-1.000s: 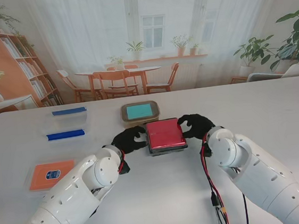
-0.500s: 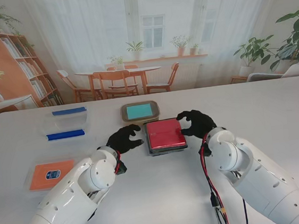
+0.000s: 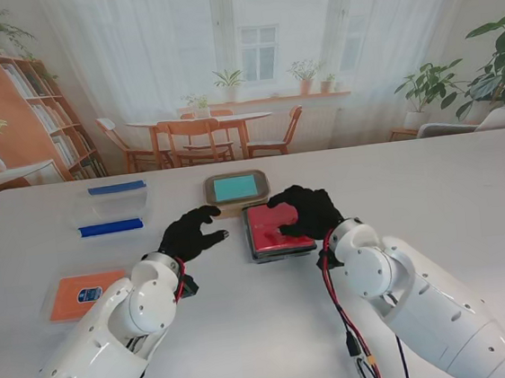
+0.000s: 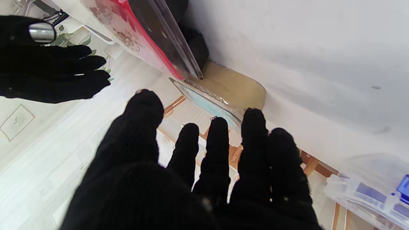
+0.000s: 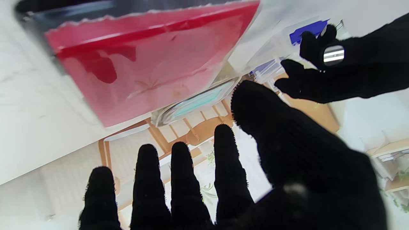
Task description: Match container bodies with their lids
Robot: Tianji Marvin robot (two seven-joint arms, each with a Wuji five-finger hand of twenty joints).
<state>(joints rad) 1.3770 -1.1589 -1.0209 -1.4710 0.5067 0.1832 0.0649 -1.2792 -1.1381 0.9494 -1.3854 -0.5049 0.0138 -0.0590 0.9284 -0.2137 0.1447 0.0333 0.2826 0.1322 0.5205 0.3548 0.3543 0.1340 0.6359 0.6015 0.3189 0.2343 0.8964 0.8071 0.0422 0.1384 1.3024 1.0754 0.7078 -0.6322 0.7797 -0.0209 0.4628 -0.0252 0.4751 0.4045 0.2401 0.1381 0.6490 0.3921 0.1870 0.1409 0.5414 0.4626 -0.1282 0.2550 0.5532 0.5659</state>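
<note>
Fingers [image 3: 203, 214] of the left hand [image 3: 190, 234] spread apart, gripping nothing, hovering over bare table [image 3: 470, 193] just left of the red-lidded container [image 3: 277, 229]. Right hand [image 3: 298, 213] lying over the red lid's right far corner, fingers loosely splayed; it is merely hovering, not pressing. Red-lidded container near the table's middle, nearly square, edges roughly squared to me, lid on. Just beyond it, almost touching, a tan container with a teal lid [image 3: 236, 188], long axis running left to right. Farther left, a clear box with blue clips [image 3: 110, 205], long axis also left to right; nearer to me, an orange lid [image 3: 85, 293] lying flat. White table; behind it sheer curtains, a window sill with plants, wooden chairs round a small table, a bookshelf at left.

Left wrist view: left hand [image 4: 191, 179] with fingers apart and empty, the red-lidded container [image 4: 127, 28] edge-on, the tan container [image 4: 223, 92] past it, the right hand [image 4: 51, 73] opposite.

Right wrist view: right hand [image 5: 223, 185] fingers straight and separated, clear of the red lid [image 5: 143, 64]; left hand [image 5: 345, 73] across.
</note>
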